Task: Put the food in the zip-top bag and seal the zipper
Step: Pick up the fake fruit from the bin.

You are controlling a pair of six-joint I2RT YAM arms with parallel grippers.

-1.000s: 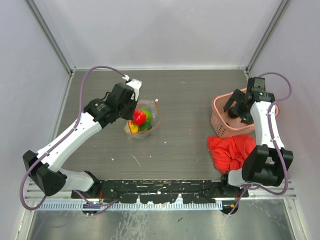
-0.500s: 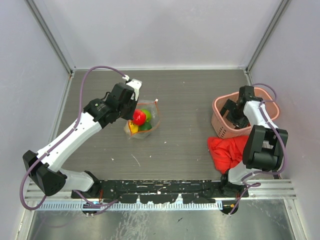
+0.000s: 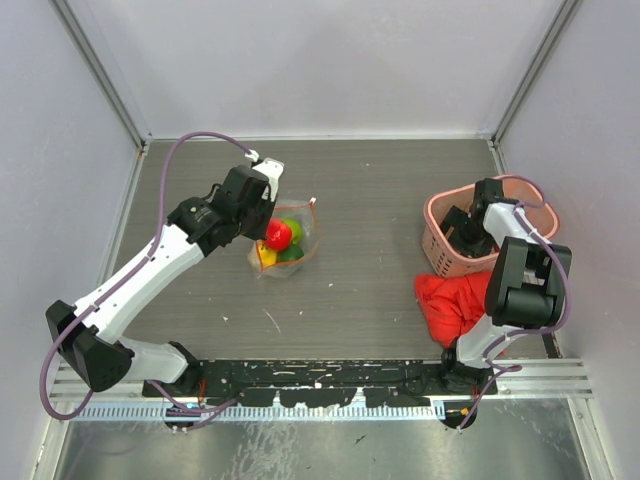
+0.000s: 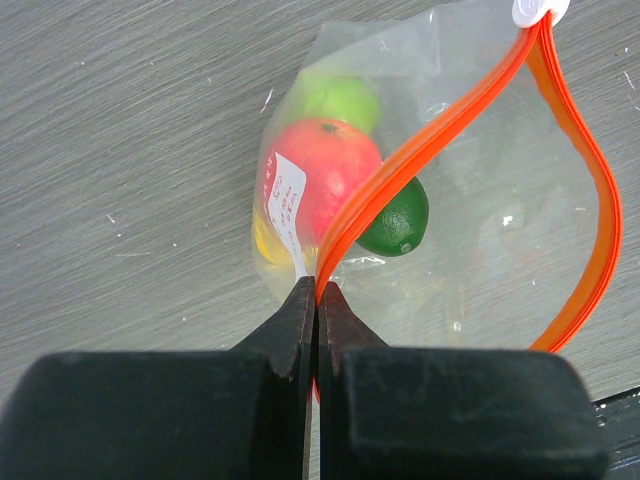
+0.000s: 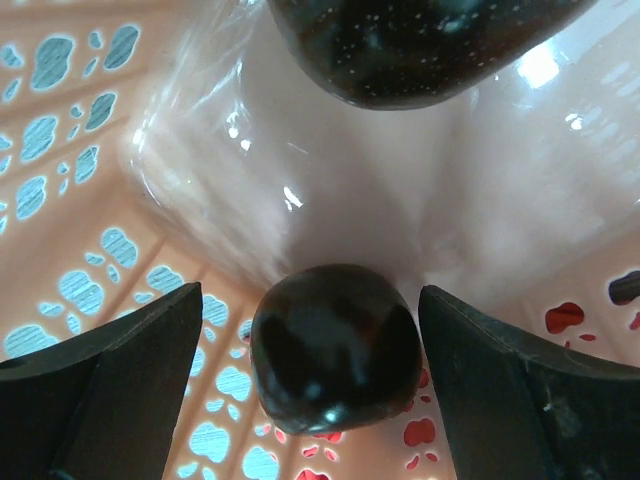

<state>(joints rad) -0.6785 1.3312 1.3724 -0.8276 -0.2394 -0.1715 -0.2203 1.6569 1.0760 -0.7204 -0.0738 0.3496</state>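
The zip-top bag (image 3: 298, 246) lies on the table with its mouth standing open. Inside it are a red fruit (image 4: 325, 175), a light green one (image 4: 340, 98), a dark green lime (image 4: 398, 218) and a bit of yellow (image 4: 262, 240). My left gripper (image 4: 318, 292) is shut on the orange zipper (image 4: 430, 140) at the bag's left side. My right gripper (image 5: 310, 305) is open, down inside the pink basket (image 3: 437, 252). Its fingers (image 5: 120, 370) stand either side of a dark brown fruit (image 5: 333, 345), with a gap on each side. A second dark fruit (image 5: 420, 40) lies further in.
A crumpled red cloth (image 3: 455, 300) lies right in front of the basket. Clear plastic film (image 5: 200, 150) lines the basket floor. The white slider (image 4: 535, 8) sits at the zipper's far end. Walls close in on the left, right and back.
My right arm has folded in and lowered its gripper into the basket, onto the dark fruit. The left arm and the bag have not moved.
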